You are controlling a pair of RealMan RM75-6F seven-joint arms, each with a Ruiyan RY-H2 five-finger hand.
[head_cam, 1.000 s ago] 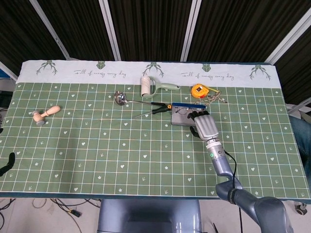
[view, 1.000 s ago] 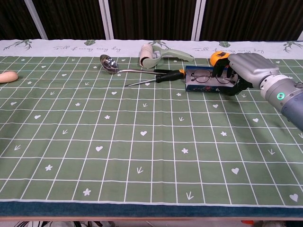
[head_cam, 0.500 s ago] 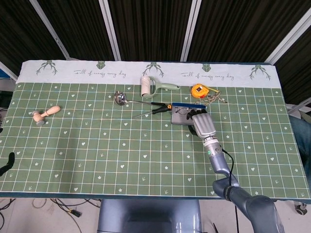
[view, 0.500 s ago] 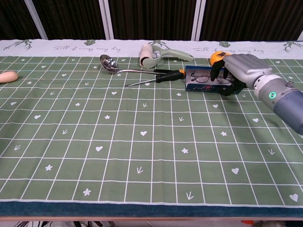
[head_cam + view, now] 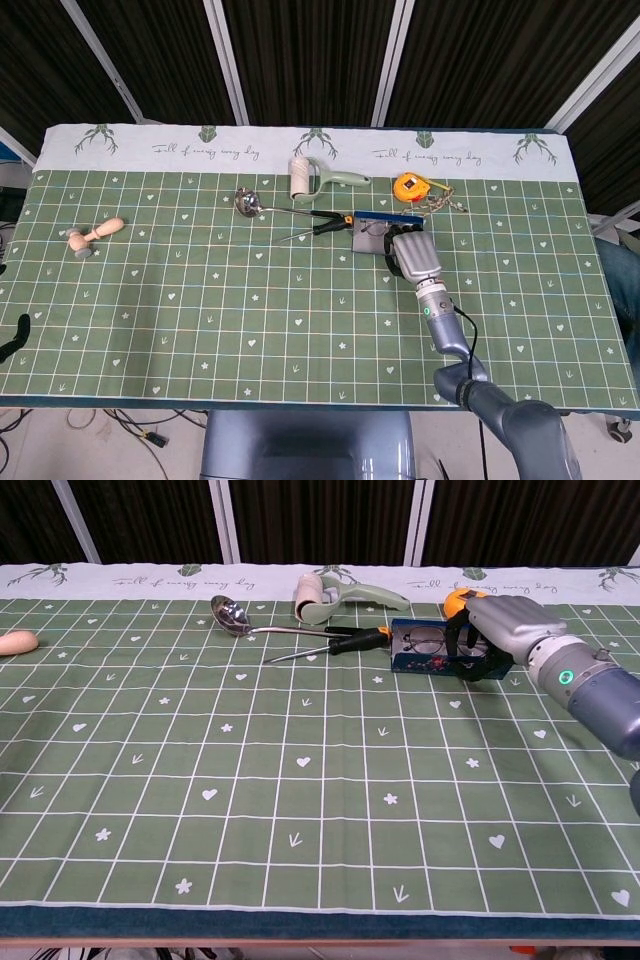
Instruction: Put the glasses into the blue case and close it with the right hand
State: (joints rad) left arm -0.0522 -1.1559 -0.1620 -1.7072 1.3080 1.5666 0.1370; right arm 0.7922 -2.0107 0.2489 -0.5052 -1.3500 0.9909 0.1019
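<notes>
The blue case [image 5: 415,658] lies open on the green cloth right of centre, its lid [image 5: 385,214] standing at the far side. The glasses [image 5: 428,639] lie inside it, their left lens showing. My right hand [image 5: 497,628] hangs over the right end of the case [image 5: 368,240], with dark fingers [image 5: 462,650] curled down over the right part of the glasses. Whether they grip anything is hidden. In the head view the right hand [image 5: 415,252] covers the case's right half. My left hand shows only at the left edge of the head view.
A screwdriver [image 5: 335,642] and a ladle [image 5: 235,618] lie just left of the case. A lint roller [image 5: 320,597] and an orange tape measure [image 5: 410,186] sit behind it. A wooden mallet [image 5: 95,236] lies far left.
My right hand has moved only slightly left over the case, covering the right lens. The glasses and case have stayed put.
</notes>
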